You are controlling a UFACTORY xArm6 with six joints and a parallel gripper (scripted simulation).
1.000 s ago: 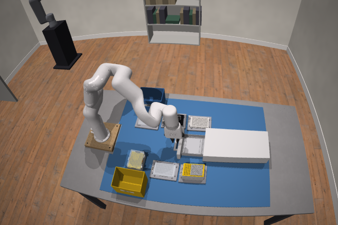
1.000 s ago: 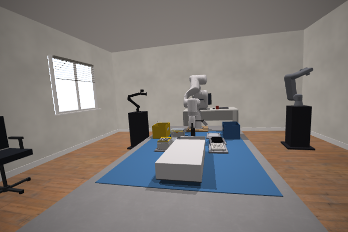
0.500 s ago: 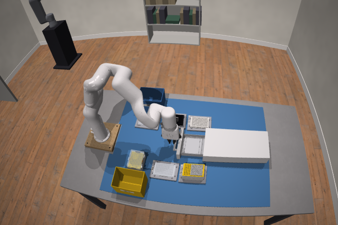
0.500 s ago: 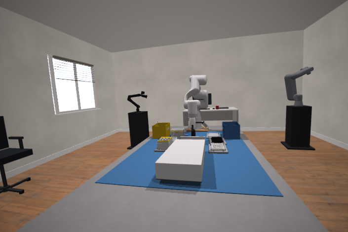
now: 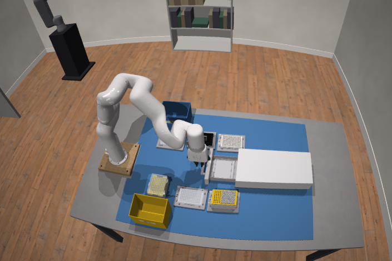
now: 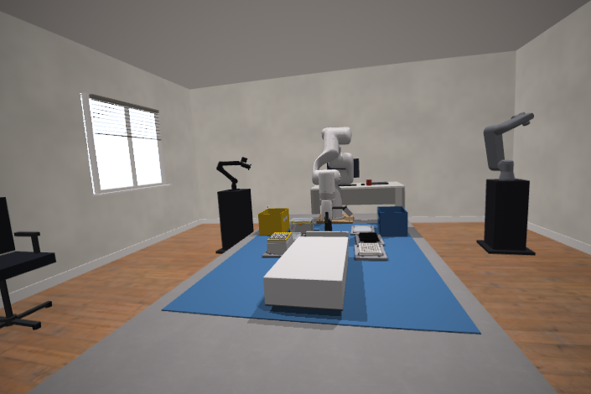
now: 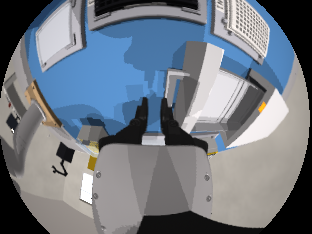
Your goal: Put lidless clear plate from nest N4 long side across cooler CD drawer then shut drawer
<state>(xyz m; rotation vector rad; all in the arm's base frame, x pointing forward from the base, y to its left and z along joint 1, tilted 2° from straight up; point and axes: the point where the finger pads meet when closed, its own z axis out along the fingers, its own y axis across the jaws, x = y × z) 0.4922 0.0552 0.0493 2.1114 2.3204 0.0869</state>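
Observation:
The white cooler (image 5: 273, 168) lies on the blue mat with its drawer (image 5: 222, 168) pulled out toward the arm's base. The bar handle (image 5: 206, 171) is at the drawer's front. The drawer floor looks pale grey, and I cannot make out a plate in it. An amber lamp (image 7: 262, 105) shows on the cooler in the wrist view. My gripper (image 5: 198, 165) hangs just left of the handle, with its fingers nearly together and nothing between them. The handle (image 7: 175, 91) is just beyond the fingertips and apart from them. A clear well plate (image 5: 190, 196) sits in a front nest.
A yellow tip box (image 5: 224, 197) and a lidded plate (image 5: 158, 185) stand at the front beside a yellow bin (image 5: 149, 210). A black plate (image 5: 209, 138), a white well plate (image 5: 231, 141), another nest (image 5: 170, 143) and a blue bin (image 5: 177, 111) are behind.

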